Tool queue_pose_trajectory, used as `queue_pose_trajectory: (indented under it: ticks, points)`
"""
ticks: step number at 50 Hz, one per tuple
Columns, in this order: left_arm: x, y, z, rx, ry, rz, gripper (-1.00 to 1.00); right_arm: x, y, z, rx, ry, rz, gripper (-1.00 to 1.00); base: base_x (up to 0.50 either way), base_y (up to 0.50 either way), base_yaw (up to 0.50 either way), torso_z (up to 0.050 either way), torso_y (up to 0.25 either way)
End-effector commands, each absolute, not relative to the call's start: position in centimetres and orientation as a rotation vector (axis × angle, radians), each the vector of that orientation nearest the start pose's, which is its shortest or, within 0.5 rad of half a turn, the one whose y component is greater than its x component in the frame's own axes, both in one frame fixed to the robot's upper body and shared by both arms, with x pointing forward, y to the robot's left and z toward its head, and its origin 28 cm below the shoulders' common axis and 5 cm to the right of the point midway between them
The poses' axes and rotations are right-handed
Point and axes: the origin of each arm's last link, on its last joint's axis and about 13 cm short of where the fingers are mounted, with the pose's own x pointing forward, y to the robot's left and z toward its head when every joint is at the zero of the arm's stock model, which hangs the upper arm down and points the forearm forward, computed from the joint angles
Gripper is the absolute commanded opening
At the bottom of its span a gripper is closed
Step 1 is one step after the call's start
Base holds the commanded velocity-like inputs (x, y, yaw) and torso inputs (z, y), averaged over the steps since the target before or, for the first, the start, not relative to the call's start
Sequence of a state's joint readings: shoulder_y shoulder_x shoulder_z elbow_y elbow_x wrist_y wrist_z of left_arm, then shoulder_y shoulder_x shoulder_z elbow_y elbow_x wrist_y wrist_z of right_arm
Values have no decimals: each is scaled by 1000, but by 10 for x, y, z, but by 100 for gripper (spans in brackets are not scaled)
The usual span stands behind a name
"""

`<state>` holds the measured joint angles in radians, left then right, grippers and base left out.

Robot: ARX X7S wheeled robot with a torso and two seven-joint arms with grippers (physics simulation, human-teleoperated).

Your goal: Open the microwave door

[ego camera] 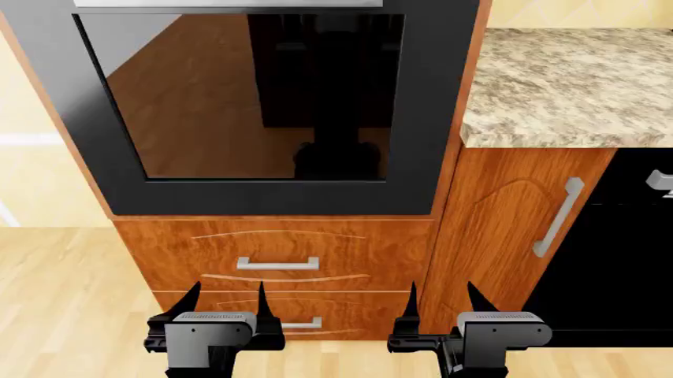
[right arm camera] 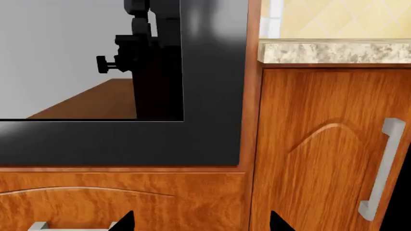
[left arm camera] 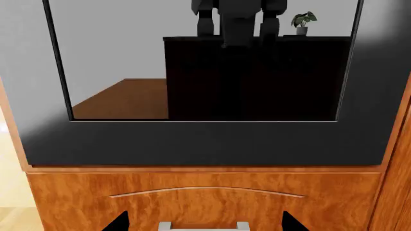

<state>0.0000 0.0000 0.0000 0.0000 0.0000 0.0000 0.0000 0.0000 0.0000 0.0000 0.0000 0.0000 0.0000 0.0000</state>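
No microwave is recognisable in these views. A black built-in appliance with a large glass door (ego camera: 263, 94) fills the wooden cabinet column ahead; it also shows in the left wrist view (left arm camera: 205, 139) and the right wrist view (right arm camera: 128, 139). A silver bar (ego camera: 226, 2) runs along its top edge. I cannot tell whether this appliance is the microwave. My left gripper (ego camera: 224, 303) is open, low in front of the drawers, holding nothing (left arm camera: 204, 222). My right gripper (ego camera: 442, 303) is open beside it, facing the cabinet seam (right arm camera: 201, 222).
Two wooden drawers with silver handles (ego camera: 277, 264) (ego camera: 305, 323) sit under the appliance. To the right is a cabinet door with a vertical handle (ego camera: 557, 216) under a granite countertop (ego camera: 568, 79). Another black appliance (ego camera: 620, 260) stands at far right. Light wood floor (ego camera: 63, 299) lies at left.
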Motion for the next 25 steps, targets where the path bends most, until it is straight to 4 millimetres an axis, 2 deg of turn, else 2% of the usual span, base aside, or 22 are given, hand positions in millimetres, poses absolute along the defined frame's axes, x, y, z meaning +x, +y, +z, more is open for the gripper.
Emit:
queue_pose_trajectory:
  ticks: [1,9,14,19,25]
  points:
    - [211,205,13,5,-2,-1,100,210,-95,14,-2,-2,0,100,0,0,0,0,0]
    - [211,205,20,-12,-35,-33,100,209,-93,16,-5,-10,0,100,0,0,0,0,0]
    - [214,206,33,-2,-79,-27,100,211,-93,20,-24,-28,8,100,0,0,0,50,0]
    - [222,210,56,12,-164,-14,100,216,-96,40,-58,-106,13,100,0,0,0,50,0]
    - [235,215,92,32,-288,-30,100,226,-100,76,-93,-226,24,100,0,0,0,50,0]
